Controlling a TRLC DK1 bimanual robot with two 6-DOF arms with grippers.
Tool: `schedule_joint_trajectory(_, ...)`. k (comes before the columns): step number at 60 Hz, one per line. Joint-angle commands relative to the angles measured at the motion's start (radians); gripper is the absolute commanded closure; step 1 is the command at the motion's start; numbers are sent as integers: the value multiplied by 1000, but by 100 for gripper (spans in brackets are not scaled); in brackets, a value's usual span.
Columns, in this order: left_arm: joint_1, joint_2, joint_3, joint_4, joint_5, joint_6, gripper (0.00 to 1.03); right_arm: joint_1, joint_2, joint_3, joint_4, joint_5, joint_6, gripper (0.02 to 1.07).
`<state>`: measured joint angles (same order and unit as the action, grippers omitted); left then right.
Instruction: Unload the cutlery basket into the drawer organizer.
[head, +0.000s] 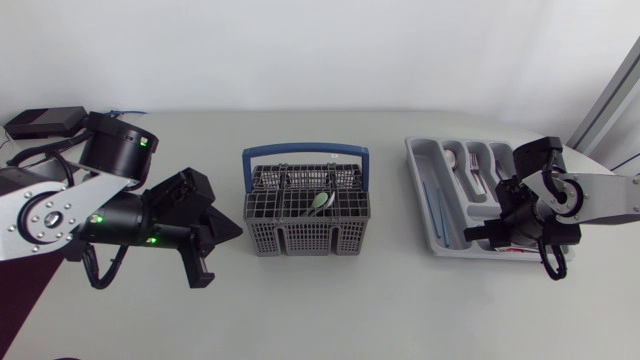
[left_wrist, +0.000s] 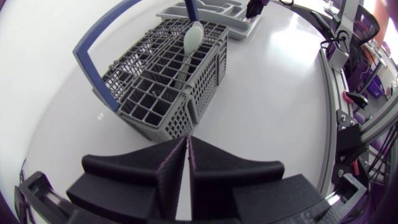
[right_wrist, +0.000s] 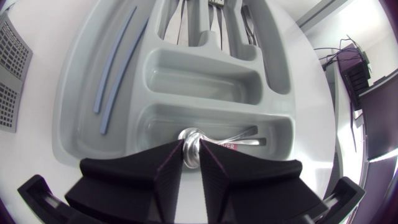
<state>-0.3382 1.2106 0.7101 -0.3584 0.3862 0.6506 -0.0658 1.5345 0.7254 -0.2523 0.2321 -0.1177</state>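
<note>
The cutlery basket (head: 305, 238) stands in the middle of the desk (head: 320, 315), grey with a blue handle (head: 305, 151) arching over its far side. In one of its middle cells stands a pale green spoon (head: 320, 200), bowl up and leaning a little. I cannot tell if the other cells hold anything. To the left of the basket, near it but not touching, is the left hand (left_wrist: 188, 146). It points toward the basket's side wall, and its two fingers are pressed together with nothing between them. To the right of the basket, with a strip of bare desk between, lies the grey drawer organizer (head: 420, 158). In its long compartment nearest the basket lie two thin blue sticks (right_wrist: 114, 62), almost parallel. The next long compartments carry metal cutlery (head: 474, 178) (at least a spoon and a fork can be recognised in the head view). The right hand (right_wrist: 191, 157) is over the near end of the organizer, on the side away from the basket, above the short cross compartment. Its fingers are closed from both sides on the bowl of a metal spoon (right_wrist: 191, 138), with only the spoon's width between them. The handle of the spoon reaches away along the floor of this cross compartment. The cross compartment beside it shows only its grey floor.
</note>
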Motion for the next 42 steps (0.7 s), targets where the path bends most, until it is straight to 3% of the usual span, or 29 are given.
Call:
schedule_joint_trajectory(1,-10,-10,-20,3,-6,-19,84,9,3,25,-5,0,29,49)
schedule_joint_trajectory(8,-22,-5,-18,3,-18,-22,84,15,-80,42,-36,-10,33,30)
schedule_joint_trajectory(15,-24,0,-17,3,-21,-22,84,29,-203,63,-96,-85,41,30)
schedule_joint_trajectory(26,-32,12,-3,3,-29,-25,84,83,-320,112,-248,-343,124,30)
schedule_joint_trajectory(32,-45,18,11,-2,-40,-34,84,101,-336,131,-262,-455,158,30)
schedule_joint_trajectory(42,-82,35,48,-11,-64,-54,84,192,-327,174,-283,-478,250,30)
